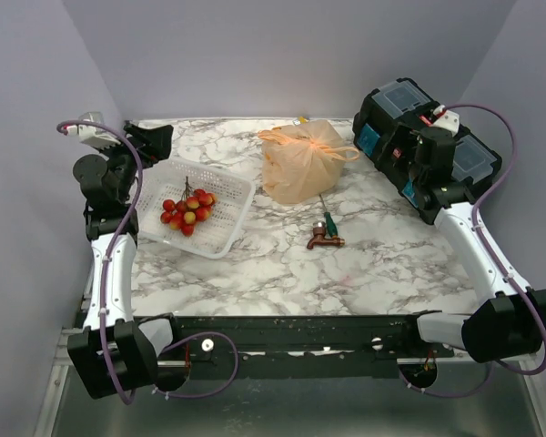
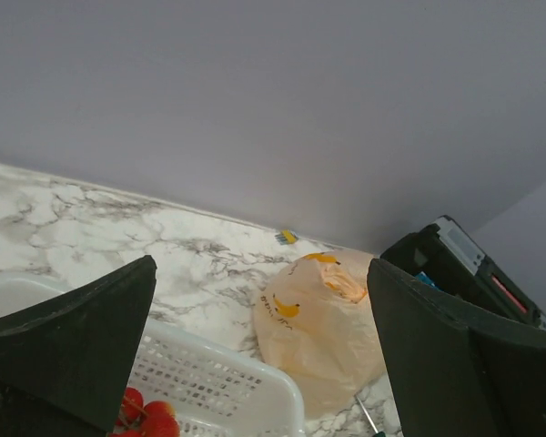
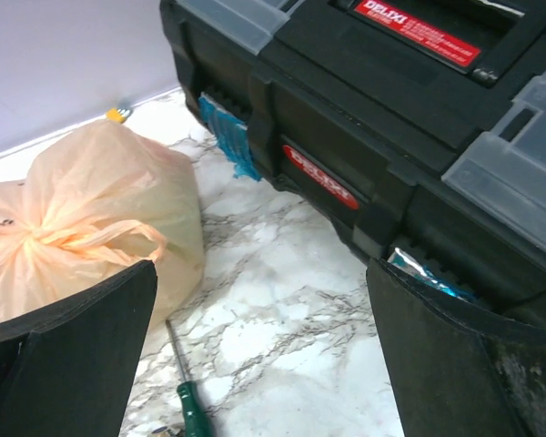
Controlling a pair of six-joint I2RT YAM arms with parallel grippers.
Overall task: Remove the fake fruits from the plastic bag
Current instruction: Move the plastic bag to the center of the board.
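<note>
Marble-pattern tabletop (image 1: 391, 264), plain lavender walls. The plastic bag (image 1: 298, 168) sits far centre, between the white mesh basket (image 1: 238, 196) on the left and the black toolbox (image 1: 419, 137) on the right. A screwdriver (image 1: 328, 221) lies just near of the bag.

A bunch of red fake fruits is visible in the basket, so presumably any others are inside the bag. No others are out yet.

Left gripper (image 2: 262, 273) is over the basket's far-left corner, fingers spread wide and empty. Right gripper (image 3: 262, 273) is up by the toolbox, also wide and empty. Both are well apart from the bag.

The step in hand is the approach and opening the bag. The loop handles (image 3: 118, 238) are bunched at the top. I can't tell if that's a real knot or just a twist.

Suggested approach:
- One arm pins a lower fold of the bag.
- The other pinches one loop and pulls it up and away to open the mouth.
- Go slow, because the thin film will slide.
- Keep clear of the screwdriver.
</note>
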